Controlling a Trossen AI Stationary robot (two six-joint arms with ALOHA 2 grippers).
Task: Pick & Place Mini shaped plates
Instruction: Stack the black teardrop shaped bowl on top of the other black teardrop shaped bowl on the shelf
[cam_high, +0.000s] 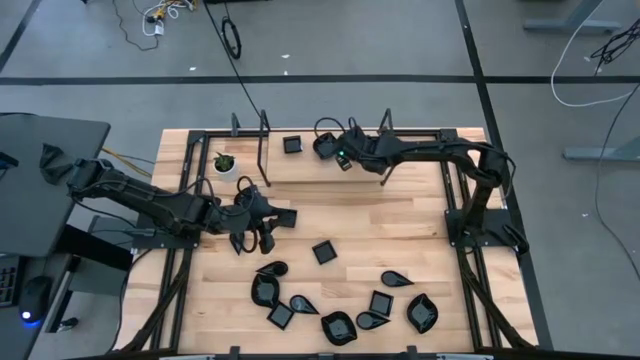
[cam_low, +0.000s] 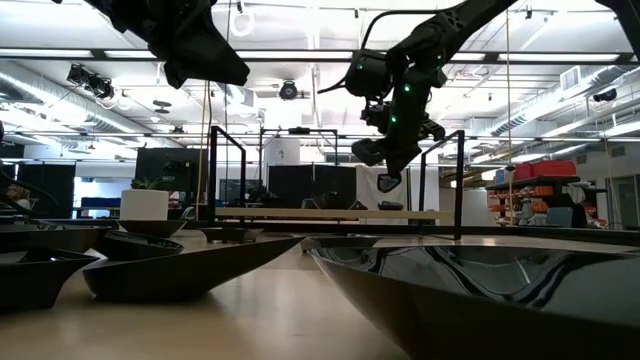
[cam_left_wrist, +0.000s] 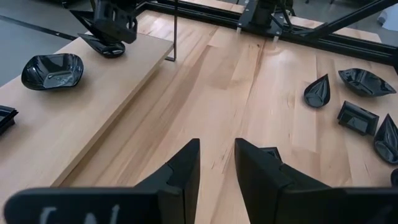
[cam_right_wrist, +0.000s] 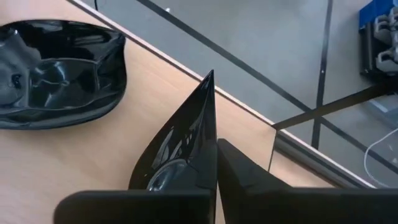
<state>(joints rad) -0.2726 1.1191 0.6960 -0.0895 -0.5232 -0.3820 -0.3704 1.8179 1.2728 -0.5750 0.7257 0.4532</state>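
My right gripper (cam_high: 340, 157) hangs over the raised wooden shelf (cam_high: 400, 170) at the table's far side, shut on a glossy black teardrop plate (cam_right_wrist: 186, 137). A rounded plate (cam_right_wrist: 56, 68) and a square plate (cam_high: 292, 145) lie flat on that shelf. My left gripper (cam_left_wrist: 216, 146) is open and holds nothing; it hovers above the bare table middle, pointing toward the table's right. A square plate (cam_high: 323, 251) lies just past it, partly hidden by one finger in the left wrist view. Several more black plates (cam_high: 338, 327) lie along the near edge. My right gripper pinches the teardrop plate between its two fingers, by the wide end (cam_right_wrist: 171, 174). The plate stands on edge, and its body hides one finger. Its pointed tip (cam_right_wrist: 209, 78) sticks out ahead, along the fingers. In the low view the plate (cam_low: 385, 178) is lifted clear above the shelf.
A small white pot with a green plant (cam_high: 225, 163) stands at the shelf's left end. Thin black upright posts (cam_high: 264, 150) rise at the shelf's front edge. A black frame (cam_high: 455, 200) borders the table. Bare wood lies between the shelf and the near-edge plates.
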